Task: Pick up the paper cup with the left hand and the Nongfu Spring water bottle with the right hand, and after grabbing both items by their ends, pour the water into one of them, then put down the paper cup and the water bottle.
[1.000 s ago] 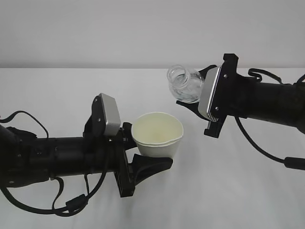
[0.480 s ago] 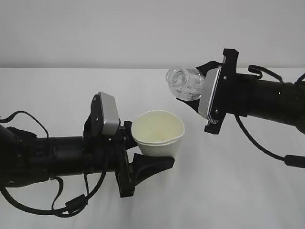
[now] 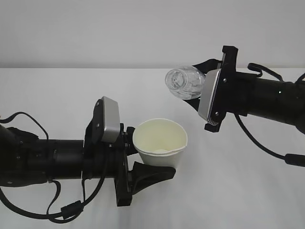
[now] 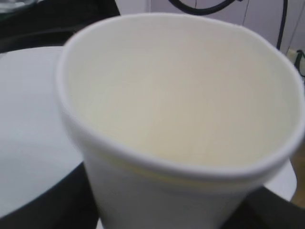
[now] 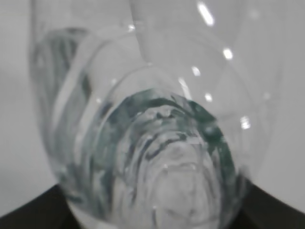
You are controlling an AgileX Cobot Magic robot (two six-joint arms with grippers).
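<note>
In the lower middle of the outside view, the left hand (image 3: 143, 160) holds the small cream paper cup (image 3: 159, 143), now a bit lower than before. At the upper right, the right hand (image 3: 202, 93) grips the clear ribbed plastic bottle (image 3: 183, 85), tipped forward nearly level, so pouring looks about to start. The left wrist view shows the cup (image 4: 176, 129) close up. The right wrist view shows the bottle (image 5: 157, 157) filling the frame.

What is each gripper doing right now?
Left gripper: closed on the paper cup.
Right gripper: closed on the water bottle.
</note>
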